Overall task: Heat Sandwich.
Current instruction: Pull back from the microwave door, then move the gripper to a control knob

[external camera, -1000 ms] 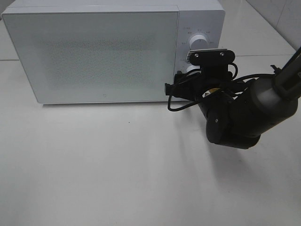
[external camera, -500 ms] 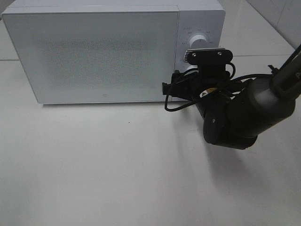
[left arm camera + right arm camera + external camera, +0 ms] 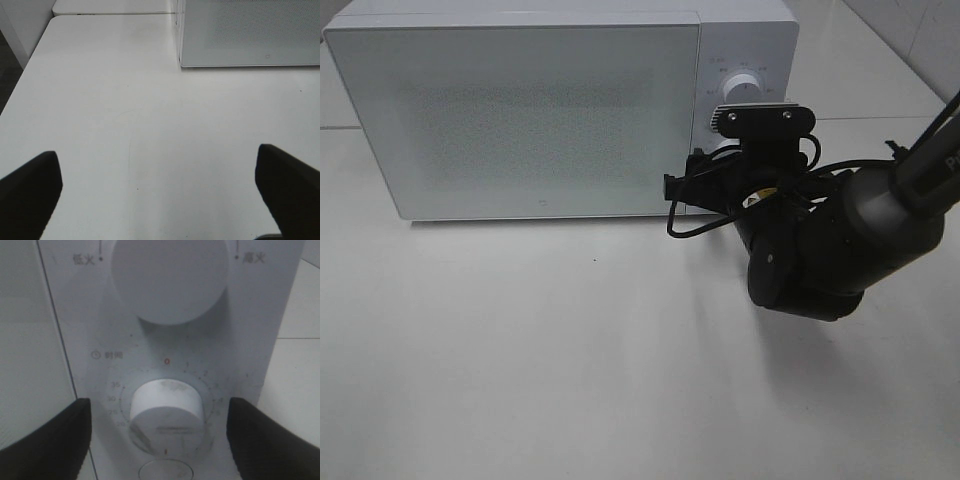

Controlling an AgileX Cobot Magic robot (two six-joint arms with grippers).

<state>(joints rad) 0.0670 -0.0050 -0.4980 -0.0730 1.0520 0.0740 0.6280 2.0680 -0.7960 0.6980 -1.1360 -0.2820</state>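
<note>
White desk (image 3: 520, 350) runs bare in front of a white microwave (image 3: 760, 40) whose frosted door (image 3: 520, 120) is shut. The sandwich shows in none of the 3 views. With the door closed it is most likely inside, but the frosted panel hides whatever is behind it.

The right gripper (image 3: 160, 415) is up against the control panel with its fingers spread wide. The timer knob (image 3: 166, 412) sits straight ahead between them, a clear gap on each side, so it has hold of nothing yet. The upper knob (image 3: 170, 275) lies just beyond that one, outside the gripper's span.

The left gripper (image 3: 157, 160) hangs over bare desk with its fingers fully apart and nothing between them. The microwave's near corner is well ahead of it.

By my reading, loading and shutting the door are done. What is left is to close on the timer knob, turn it off the red 0 to start heating, then open the door and take the sandwich out.
</note>
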